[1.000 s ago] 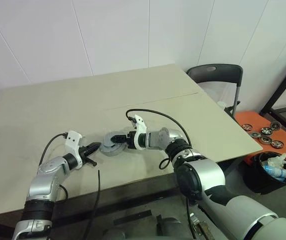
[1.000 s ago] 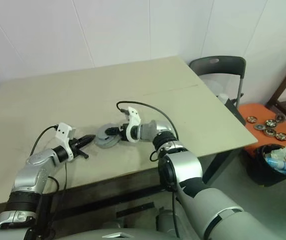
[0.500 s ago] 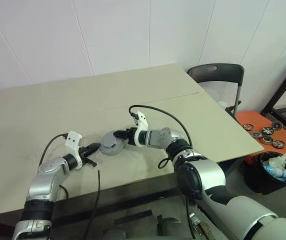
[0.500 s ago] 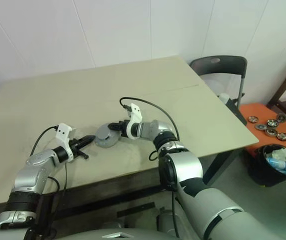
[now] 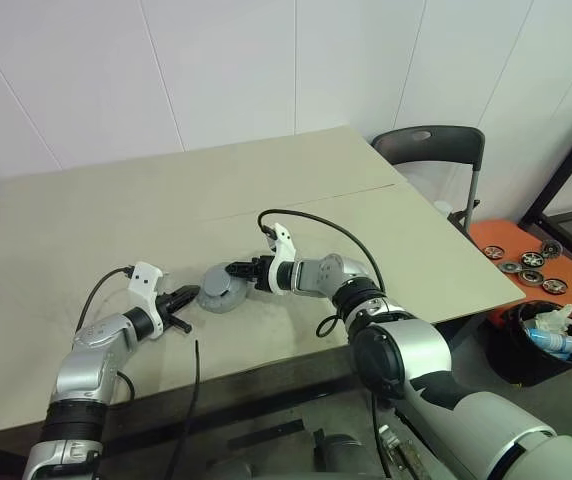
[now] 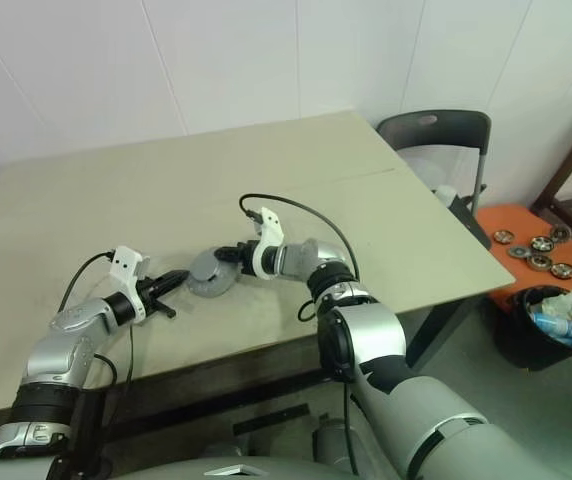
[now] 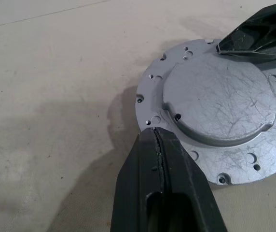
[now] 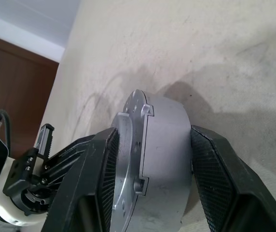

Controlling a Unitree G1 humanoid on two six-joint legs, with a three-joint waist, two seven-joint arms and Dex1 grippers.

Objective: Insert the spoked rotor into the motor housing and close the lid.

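From the head cameras you see the motor housing (image 5: pixel 223 292) on the beige table (image 5: pixel 116 220), near the front edge, now showing its plain grey lid (image 6: pixel 209 272) on top; a second ago the lid stood open and tilted, so it has been swung down since. Your right gripper (image 5: pixel 238 272) sits at the housing's three o'clock side, and your left gripper (image 5: pixel 186 297) rests just off its nine o'clock edge, unmoved. A black chair (image 5: pixel 436 150) stands past the table's far right corner, and a cluster of small wheels (image 5: pixel 526 262) lies on an orange surface at three o'clock. In your left wrist view the fingers (image 7: pixel 162 188) are pressed together on nothing, tips at the lid's flange, with the other gripper's tip at two o'clock on the rim. In your right wrist view the fingers (image 8: pixel 97 169) straddle the closed assembly, one on the lid face and one on the housing's base, squeezing them together. The spoked rotor is hidden, presumably inside. By my judgement only release remains.
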